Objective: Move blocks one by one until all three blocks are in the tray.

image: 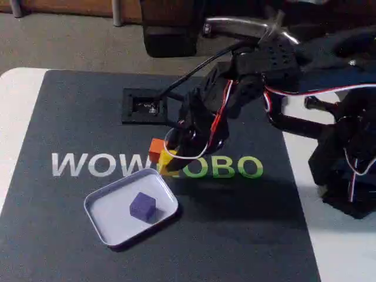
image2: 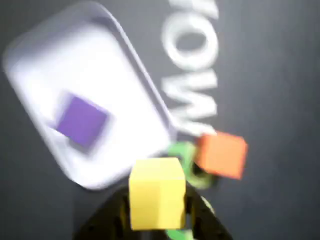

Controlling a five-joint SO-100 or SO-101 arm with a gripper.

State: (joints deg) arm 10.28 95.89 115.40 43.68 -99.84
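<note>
Yellow block [image2: 157, 196] (tool-clamped [image2: 158, 210])

Large lettering reading "WOWROBO" runs across the dark grey rectangular mat [image: 70, 235] in the fixed view; "WOW" is pale silver-white and the "OBO" at the end is green, with the middle letter partly hidden behind the arm. In the wrist view the blurred pale letters "WOW" appear again on that mat, turned sideways.
</note>
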